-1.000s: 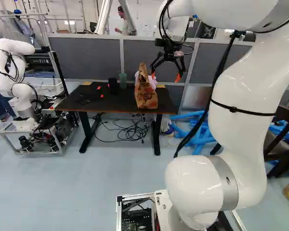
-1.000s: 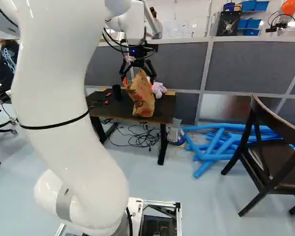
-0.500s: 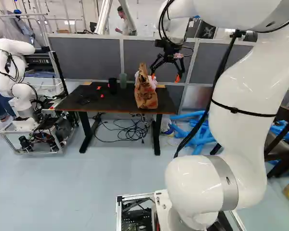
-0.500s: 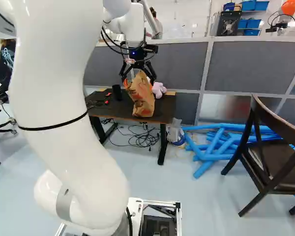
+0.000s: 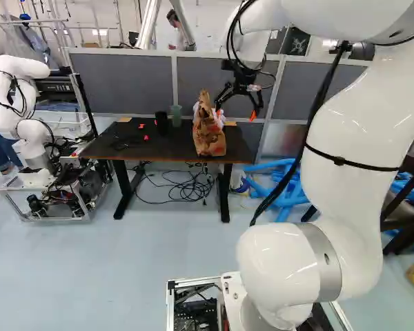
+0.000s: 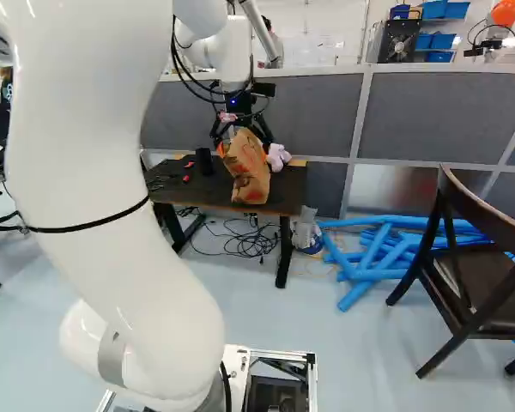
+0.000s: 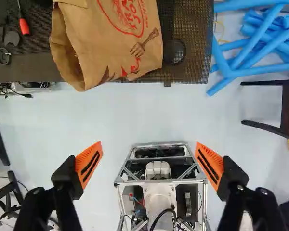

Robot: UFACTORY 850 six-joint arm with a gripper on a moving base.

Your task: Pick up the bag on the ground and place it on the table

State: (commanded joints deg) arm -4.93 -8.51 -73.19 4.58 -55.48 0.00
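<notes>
My arm (image 5: 348,131) is coming down a little since the last look, while the base and the bag are staying put. The gray wall (image 5: 141,79) is standing behind the table (image 5: 169,148), so I am not counting on much room that way. The bag (image 5: 208,134) is already standing on the table, by the edge nearest my base, with its tall side going up and tipping a bit. In the wrist view it is sitting ahead of my gripper (image 7: 148,144), on the table side, and not between the two fingers. In the base views it is hiding part of the gripper, which is hanging just by its top. The gripper is spreading wide, its orange pads (image 7: 89,164) facing each other and pinching nothing. The job is not looking done to me, so I am thinking of going down toward the bag. I am minding the bag's open top, because a finger could be snagging it and tipping it off that close edge. The pink toy (image 6: 278,157) is resting right beside the bag, so I am watching for bumps there. The green cup (image 5: 176,116) and black cup (image 5: 161,124) are standing farther along.
</notes>
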